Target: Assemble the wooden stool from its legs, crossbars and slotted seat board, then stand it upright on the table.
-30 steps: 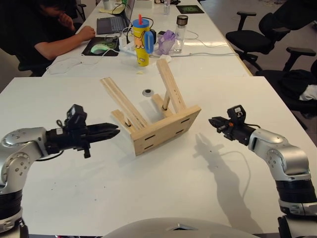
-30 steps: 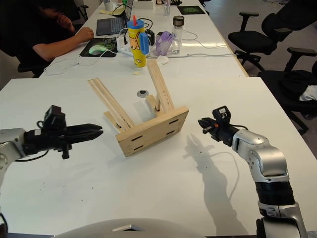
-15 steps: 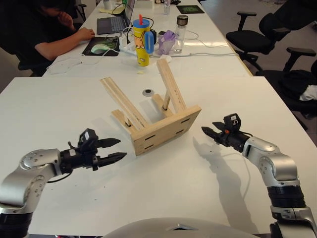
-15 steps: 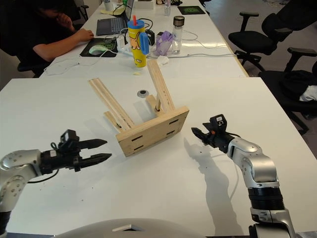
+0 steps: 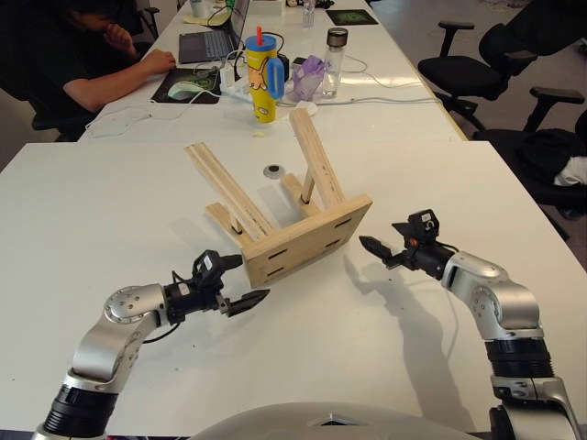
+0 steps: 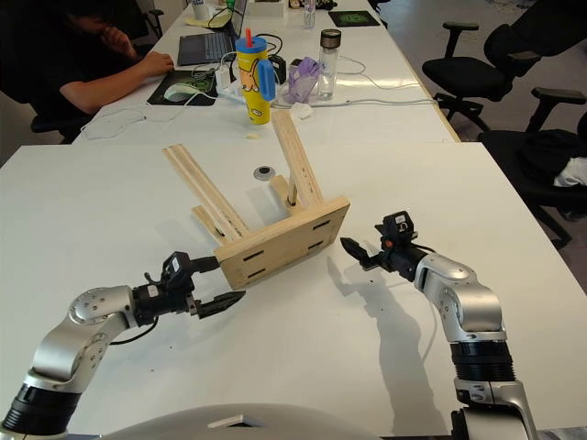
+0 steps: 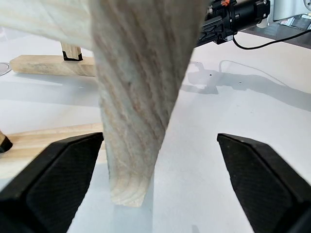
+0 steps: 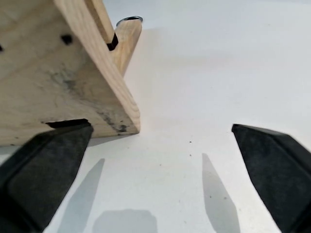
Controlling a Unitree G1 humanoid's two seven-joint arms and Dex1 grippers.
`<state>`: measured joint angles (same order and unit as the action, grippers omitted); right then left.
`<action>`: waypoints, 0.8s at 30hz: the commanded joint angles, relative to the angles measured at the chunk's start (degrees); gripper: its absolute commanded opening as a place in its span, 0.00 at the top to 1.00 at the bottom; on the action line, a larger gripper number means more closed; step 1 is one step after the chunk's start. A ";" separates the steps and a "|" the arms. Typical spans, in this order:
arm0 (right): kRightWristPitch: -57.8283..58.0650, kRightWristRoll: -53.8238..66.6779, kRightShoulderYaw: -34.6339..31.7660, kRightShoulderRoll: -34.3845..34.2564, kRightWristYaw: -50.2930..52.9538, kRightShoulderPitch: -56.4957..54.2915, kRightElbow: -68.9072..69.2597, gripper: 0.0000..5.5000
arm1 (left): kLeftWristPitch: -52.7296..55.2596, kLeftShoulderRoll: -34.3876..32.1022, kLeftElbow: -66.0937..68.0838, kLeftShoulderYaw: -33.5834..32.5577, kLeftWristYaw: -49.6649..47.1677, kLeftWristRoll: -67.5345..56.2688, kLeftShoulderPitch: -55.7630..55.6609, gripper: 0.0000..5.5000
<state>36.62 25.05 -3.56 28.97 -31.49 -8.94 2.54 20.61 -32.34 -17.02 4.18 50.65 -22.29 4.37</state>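
Sideways, stool's (image 5: 307, 240) corner sits between left gripper's (image 5: 251, 279) parted jaws.

Close against the left wrist camera, the seat board (image 7: 141, 97) is blurred and runs off the frame's edge. The right wrist view also crops it. Beyond the stool (image 5: 316, 156), a small round object (image 5: 273, 170), perhaps a cap, is too small to identify.

The left hand (image 7: 159, 145) is spread wide around the seat board (image 7: 141, 73) corner standing on the white counter (image 7: 233, 97); the right hand (image 7: 214, 26) sits beyond
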 commanded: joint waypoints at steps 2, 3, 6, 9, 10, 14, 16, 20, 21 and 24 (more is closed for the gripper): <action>-0.29 -1.00 1.07 -1.43 -0.19 -0.31 -0.15 0.02 | -1.54 2.22 2.75 0.68 -1.10 0.56 -3.00 0.28; -0.46 -1.01 1.06 -1.56 -0.29 -0.51 -0.39 0.02 | -1.59 2.51 3.00 0.71 -1.19 0.45 -3.06 0.31; -1.33 -2.05 0.62 -1.52 0.34 -0.95 -1.53 0.02 | -1.61 3.02 3.39 0.86 -1.30 0.35 -3.06 0.39; -2.32 -3.41 0.34 -1.49 0.54 -1.44 -3.20 0.02 | -1.14 3.22 3.65 0.95 -1.53 0.34 -3.15 0.48; -2.56 -3.61 0.36 -1.48 0.44 -1.43 -3.43 0.02 | -0.84 3.10 3.64 1.16 -1.48 0.40 -3.09 0.50; -3.47 -4.38 0.43 -1.99 0.38 -1.13 -4.13 0.02 | 0.22 3.11 3.92 1.33 -1.39 -0.28 -3.39 0.61; -4.23 -5.18 0.87 -2.34 0.43 -0.78 -4.59 0.02 | 1.86 3.85 3.56 0.73 -1.66 -2.19 -4.05 0.67; -5.17 -5.25 -0.30 -3.02 0.83 -0.38 -7.21 0.02 | 8.81 7.34 -0.53 -2.96 -4.18 -11.55 -6.09 0.70; -5.15 -4.96 -0.91 -3.19 0.96 -0.41 -7.53 0.02 | 10.81 8.21 -1.37 -4.02 -5.29 -13.89 -6.56 0.70; -5.27 -4.50 -2.85 -3.39 1.46 -1.32 -9.36 0.02 | 18.40 15.94 -1.34 -14.71 -20.44 -36.74 -12.32 0.71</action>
<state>31.82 20.36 -4.26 25.84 -30.98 -9.51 -5.14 33.21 -23.30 -17.95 -1.52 42.50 -38.33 -2.20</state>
